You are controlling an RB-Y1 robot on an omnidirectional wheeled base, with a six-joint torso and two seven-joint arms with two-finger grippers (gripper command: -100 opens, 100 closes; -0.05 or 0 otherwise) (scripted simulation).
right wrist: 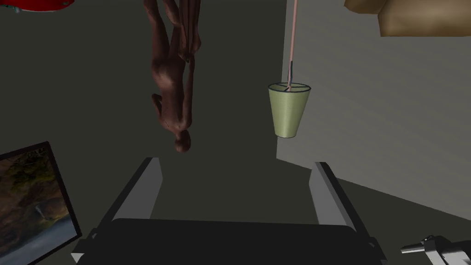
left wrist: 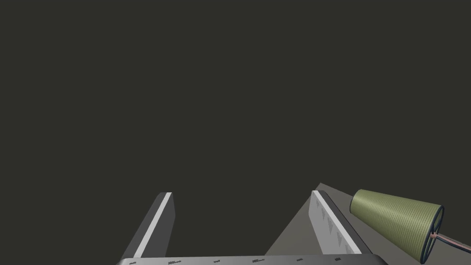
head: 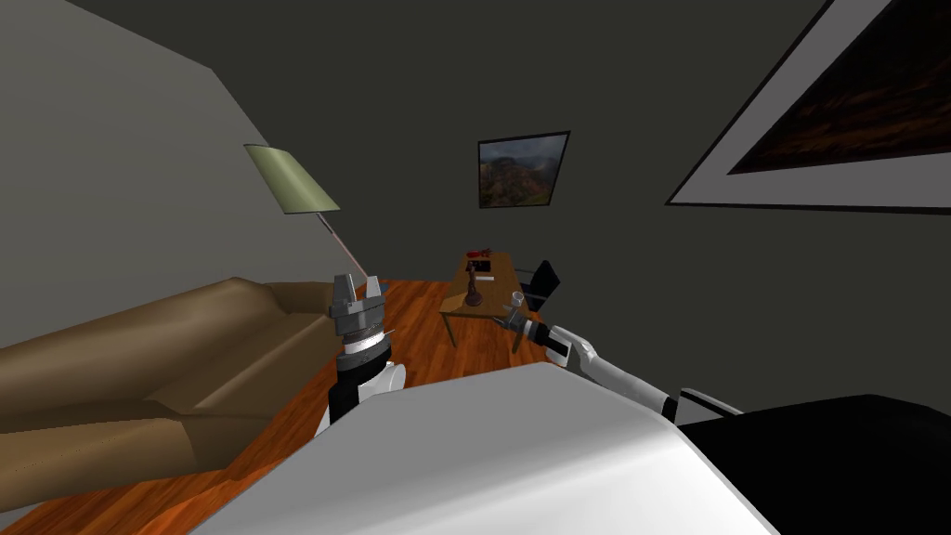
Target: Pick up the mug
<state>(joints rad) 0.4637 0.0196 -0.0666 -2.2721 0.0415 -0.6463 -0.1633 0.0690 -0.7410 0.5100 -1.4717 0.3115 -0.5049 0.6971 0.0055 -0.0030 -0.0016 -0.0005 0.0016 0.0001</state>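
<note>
A small pale mug (head: 517, 298) stands at the near right corner of the wooden table (head: 490, 276), seen in the head view. My right arm is stretched toward that corner, and the right gripper (head: 507, 320) hangs just short of the mug and a little below it. Its fingers are open with nothing between them (right wrist: 234, 161); beyond them stands the brown figurine (right wrist: 177, 92). My left gripper (head: 358, 280) is raised beside the sofa, fingers pointing up, open and empty (left wrist: 241, 193).
The brown figurine (head: 474, 293), a dark flat item (head: 478, 266) and a red thing (head: 480, 250) share the table. A black chair (head: 540, 280) stands at its right side. A brown sofa (head: 139, 371) and a green-shaded floor lamp (head: 291, 178) are on the left, over wooden floor (head: 418, 325).
</note>
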